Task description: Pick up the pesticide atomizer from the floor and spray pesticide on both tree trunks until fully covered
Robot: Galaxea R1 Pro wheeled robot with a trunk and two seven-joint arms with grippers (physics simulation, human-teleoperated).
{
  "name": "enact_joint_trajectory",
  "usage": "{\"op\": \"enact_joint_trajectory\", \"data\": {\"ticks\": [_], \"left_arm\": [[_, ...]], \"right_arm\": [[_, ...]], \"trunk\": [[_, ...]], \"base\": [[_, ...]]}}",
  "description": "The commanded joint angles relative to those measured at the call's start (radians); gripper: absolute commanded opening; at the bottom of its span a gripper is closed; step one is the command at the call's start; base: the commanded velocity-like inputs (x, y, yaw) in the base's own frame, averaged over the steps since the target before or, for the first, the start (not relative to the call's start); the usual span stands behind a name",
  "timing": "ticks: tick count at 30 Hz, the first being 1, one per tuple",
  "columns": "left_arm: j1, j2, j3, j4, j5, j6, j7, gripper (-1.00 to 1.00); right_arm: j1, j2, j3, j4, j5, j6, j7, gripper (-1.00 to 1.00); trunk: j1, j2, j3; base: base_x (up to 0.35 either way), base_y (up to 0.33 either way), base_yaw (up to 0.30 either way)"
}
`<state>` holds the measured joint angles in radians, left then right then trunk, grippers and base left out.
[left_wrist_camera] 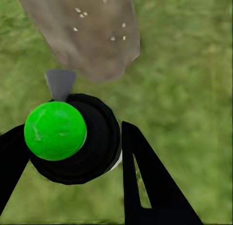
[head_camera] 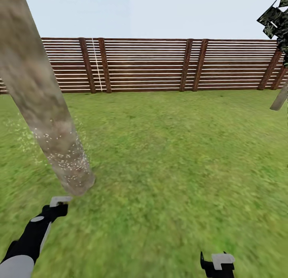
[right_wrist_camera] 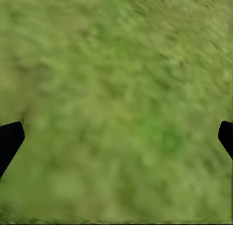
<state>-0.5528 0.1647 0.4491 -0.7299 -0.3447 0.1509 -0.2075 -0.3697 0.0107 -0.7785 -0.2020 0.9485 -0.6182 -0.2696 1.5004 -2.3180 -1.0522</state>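
Observation:
A thick mottled grey-brown tree trunk [head_camera: 44, 110] leans across the left of the head view, with pale specks over its lower part and on the grass beside it. Just below its flared base [left_wrist_camera: 92, 36], my left gripper [head_camera: 57, 208] is shut on the pesticide atomizer [head_camera: 60, 199]. In the left wrist view the atomizer [left_wrist_camera: 99, 142] is a dark round body with a green dot on top. Its grey nozzle [left_wrist_camera: 60, 83] points at the trunk base, and my left gripper [left_wrist_camera: 73, 145] clasps it from both sides. The second tree [head_camera: 280, 97] stands far right. My right gripper [head_camera: 218, 265] [right_wrist_camera: 116, 137] hangs open over grass.
A brown slatted fence [head_camera: 160, 64] with darker posts closes the back of the lawn. Open grass [head_camera: 172, 158] stretches between the two trees. Dark foliage [head_camera: 276, 18] hangs at the upper right corner.

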Motion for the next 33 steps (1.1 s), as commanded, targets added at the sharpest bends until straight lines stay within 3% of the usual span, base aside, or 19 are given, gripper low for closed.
{"op": "enact_joint_trajectory", "data": {"ticks": [1,2,3,5,6,7,8,9,13,15,17,19,22,23,27,28,29,32,33], "left_arm": [[0.005,0.022,-0.001,0.011,-0.021,-0.009,-0.11,-1.0],[0.007,0.039,-0.001,0.02,-0.039,-0.013,-0.175,-1.0],[0.007,0.056,-0.001,0.032,-0.066,-0.028,-0.239,-1.0],[0.008,0.075,-0.001,0.092,-0.218,-0.154,-0.37,-1.0],[0.007,0.076,-0.001,0.104,-0.259,-0.172,-0.39,-1.0],[0.007,0.076,-0.002,0.117,-0.337,-0.191,-0.421,-1.0],[0.007,0.075,-0.004,0.122,-0.378,-0.197,-0.444,-1.0],[0.007,0.075,-0.025,0.125,-0.434,-0.202,-0.514,-1.0],[0.006,0.075,-0.14,0.126,-0.485,-0.204,-0.615,-1.0],[0.005,0.069,-0.189,0.126,-0.491,-0.201,-0.621,-1.0],[0.005,0.064,-0.243,0.126,-0.491,-0.198,-0.62,-1.0],[0.004,0.052,-0.25,0.126,-0.492,-0.193,-0.619,-1.0],[0.004,0.016,-0.282,0.126,-0.525,-0.189,-0.616,-1.0],[0.004,0.002,-0.301,0.126,-0.54,-0.188,-0.615,-1.0],[0.002,-0.03,-0.332,0.126,-0.564,-0.186,-0.615,-1.0],[0.001,-0.037,-0.344,0.126,-0.571,-0.186,-0.616,-1.0],[0.001,-0.046,-0.386,0.126,-0.597,-0.17,-0.617,-1.0],[0.002,-0.066,-0.416,0.126,-0.613,-0.129,-0.619,-1.0],[0.002,-0.074,-0.419,0.126,-0.615,-0.126,-0.619,-1.0]], "right_arm": [[0.0,0.001,0.013,0.0,0.001,0.001,0.002,1.0],[0.0,0.001,0.034,0.0,0.002,0.002,0.005,1.0],[0.0,0.002,0.087,-0.001,0.002,0.003,0.012,1.0],[-0.001,0.008,0.259,-0.005,0.0,0.018,0.066,1.0],[-0.004,0.009,0.282,-0.006,0.0,0.033,0.094,1.0],[-0.034,0.012,0.308,-0.014,-0.001,0.092,0.189,1.0],[-0.066,0.013,0.317,-0.026,-0.002,0.132,0.275,1.0],[-0.115,0.013,0.323,-0.052,-0.002,0.174,0.449,1.0],[-0.192,0.013,0.326,-0.164,-0.005,0.198,0.906,1.0],[-0.203,0.014,0.326,-0.223,-0.005,0.2,1.029,1.0],[-0.207,0.018,0.327,-0.244,-0.005,0.198,1.065,1.0],[-0.207,0.021,0.327,-0.247,-0.005,0.198,1.069,1.0],[-0.207,0.061,0.393,-0.246,-0.002,0.199,1.073,1.0],[-0.207,0.072,0.418,-0.246,-0.003,0.199,1.072,-1.0],[-0.207,0.09,0.448,-0.238,-0.003,0.198,1.077,-1.0],[-0.207,0.101,0.449,-0.238,-0.003,0.198,1.078,-1.0],[-0.207,0.131,0.461,-0.239,-0.001,0.198,1.079,-1.0],[-0.207,0.163,0.584,-0.247,-0.005,0.198,1.078,-1.0],[-0.207,0.164,0.598,-0.252,-0.006,0.198,1.078,-1.0]], "trunk": [[0.0,0.0,0.0],[0.0,0.0,0.0],[0.0,0.0,0.0],[0.0,0.0,0.0],[0.0,0.0,0.0],[0.0,0.0,0.0],[0.0,0.0,0.0],[0.0,0.0,0.0],[0.0,0.0,0.0],[0.0,0.0,0.0],[0.0,0.0,0.0],[0.0,0.0,0.0],[0.0,0.0,0.0],[0.0,0.0,0.0],[0.0,0.0,0.0],[0.0,0.0,0.0],[0.0,0.0,0.0],[0.0,0.0,0.0],[0.0,0.0,0.0]], "base": [[-0.343,0.0,0.0],[-0.343,0.0,0.0],[-0.343,0.0,0.0],[-0.343,0.0,0.0],[-0.343,0.0,0.0],[-0.343,0.0,0.0],[-0.343,0.0,0.0],[-0.343,0.0,0.0],[-0.304,0.0,0.0],[-0.078,0.0,0.0],[-0.017,0.0,0.0],[-0.003,0.0,0.0],[0.0,0.0,0.0],[0.0,0.0,0.0],[0.0,0.0,0.0],[0.0,0.0,0.0],[0.0,0.0,0.0],[0.0,0.0,0.0],[0.0,0.0,0.0]]}}
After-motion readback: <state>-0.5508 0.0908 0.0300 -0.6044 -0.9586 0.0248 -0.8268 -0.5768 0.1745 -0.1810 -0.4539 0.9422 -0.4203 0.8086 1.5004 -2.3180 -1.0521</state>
